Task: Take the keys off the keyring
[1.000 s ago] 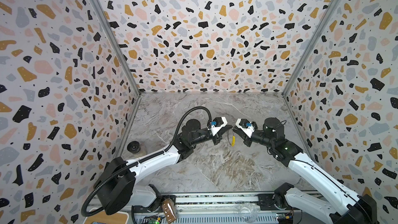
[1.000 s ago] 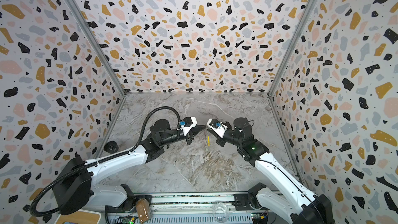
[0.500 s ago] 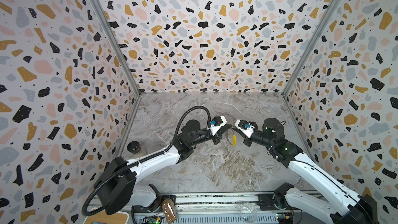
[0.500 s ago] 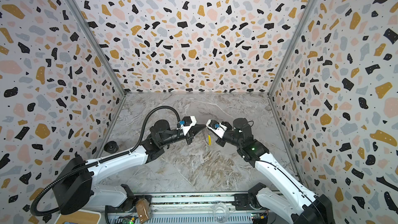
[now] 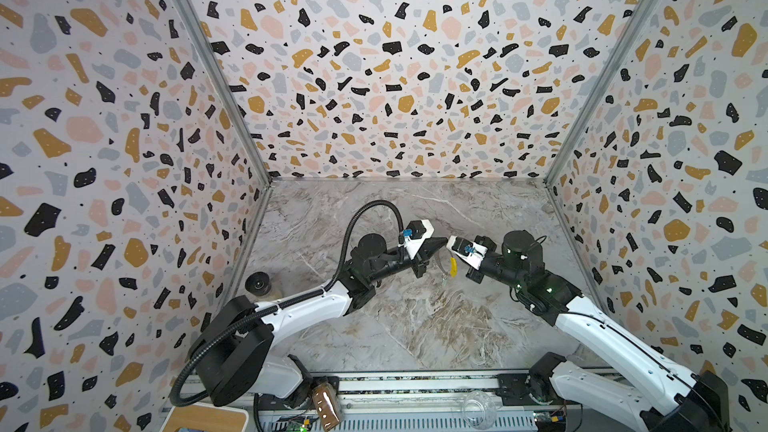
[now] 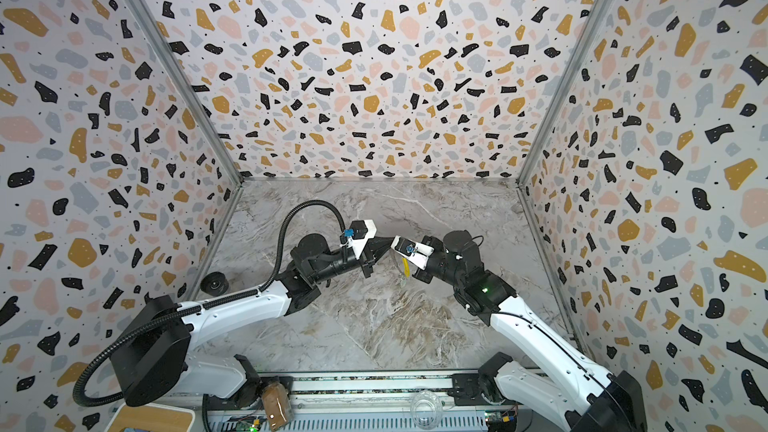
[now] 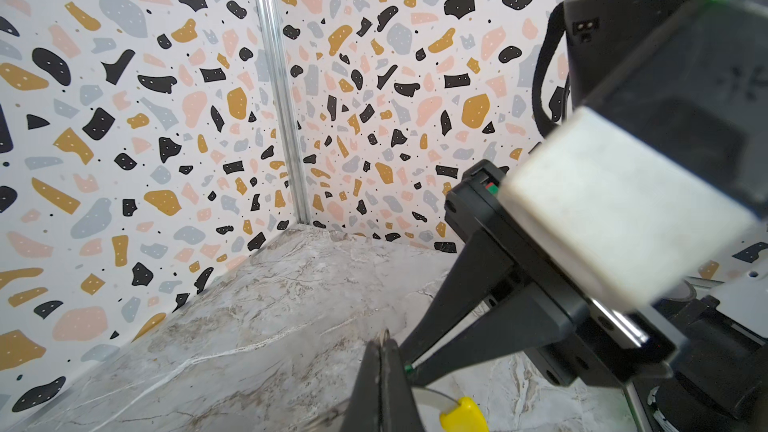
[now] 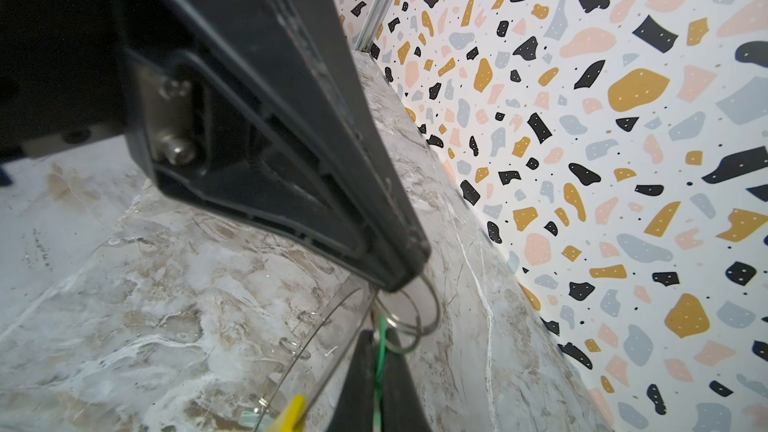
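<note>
Both grippers meet tip to tip above the middle of the marble floor. My left gripper [image 5: 444,241] [image 7: 384,353] is shut on the top of the keyring [image 8: 316,334], a thin grey hoop that hangs below it. The yellow sleeve [image 5: 453,265] [image 6: 405,268] [image 7: 463,415] hangs on the hoop's lower arc. My right gripper [image 5: 450,243] [image 8: 378,363] is shut on the bright green tag [image 8: 380,342] of one of the keys, just under small split rings [image 8: 411,317]. A pale mint tag [image 8: 249,415] shows low on the hoop. The key blades are hidden.
A dark tape roll [image 5: 258,283] lies near the left wall. At the front rail stand a brown-filled jar [image 5: 325,403], a clear glass [image 5: 478,409] and a wooden board [image 5: 203,419]. Speckled walls close in the left, back and right sides.
My right gripper has turned a little at the left gripper's tips, and its jaws have closed on the green tag. The left arm has shifted and turned slightly.
</note>
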